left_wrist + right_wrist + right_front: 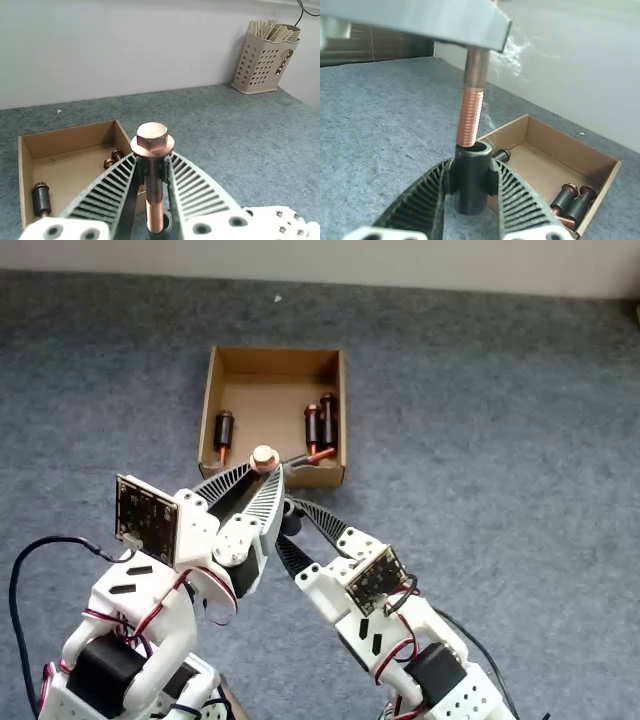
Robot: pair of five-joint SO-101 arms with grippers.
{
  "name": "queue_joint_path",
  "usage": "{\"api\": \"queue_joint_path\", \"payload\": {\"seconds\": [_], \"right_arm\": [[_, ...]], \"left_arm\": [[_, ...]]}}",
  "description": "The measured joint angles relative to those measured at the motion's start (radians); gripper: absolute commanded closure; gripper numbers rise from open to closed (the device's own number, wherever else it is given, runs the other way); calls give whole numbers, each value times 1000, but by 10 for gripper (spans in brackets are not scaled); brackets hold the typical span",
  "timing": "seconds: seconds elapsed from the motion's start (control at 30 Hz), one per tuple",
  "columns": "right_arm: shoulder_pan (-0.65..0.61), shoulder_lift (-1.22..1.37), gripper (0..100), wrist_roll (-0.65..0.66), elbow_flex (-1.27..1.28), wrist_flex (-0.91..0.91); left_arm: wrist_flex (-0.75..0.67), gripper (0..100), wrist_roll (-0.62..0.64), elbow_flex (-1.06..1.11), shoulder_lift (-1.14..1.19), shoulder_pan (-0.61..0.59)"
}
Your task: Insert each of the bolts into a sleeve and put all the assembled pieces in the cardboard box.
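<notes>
- A copper-coloured bolt with a flanged hexagonal head, a smooth upper shank and a threaded lower end is held upright, head up
- The left gripper is clenched on the shank just under the head, with one ribbed finger on each side
- A short black sleeve, a tube with an open top, is grasped upright between the ribbed fingers of the right gripper
- The threaded tip of the bolt is set at the open mouth of the sleeve, directly above it
- In the high view both arms are raised from the near edge of the desk, and the left gripper is stacked over the right gripper, just in front of the near wall of the cardboard box
- In the box a single piece, a bolt already in its sleeve, lies near one side wall, and a pair of pieces lies side by side against the opposite wall
- The thread and the sleeve's mouth are shown plainly from the right wrist; from above the bolt is seen as a round head only
- From the left wrist a perforated beige holder full of sticks is seen standing on the desk by the pale wall, well apart from the box
</notes>
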Motion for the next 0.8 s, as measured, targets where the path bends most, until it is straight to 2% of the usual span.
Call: {"api": "queue_joint_path", "payload": {"seconds": [0.63,0.7,0.8], "right_arm": [[-31,-3,993,-2,0,2],[-31,-3,993,-2,0,2],[-31,-3,993,-2,0,2]], "left_arm": [[-11,991,2,69,-3,37],[-11,931,0,69,-3,37],[-11,784,0,69,-3,37]]}}
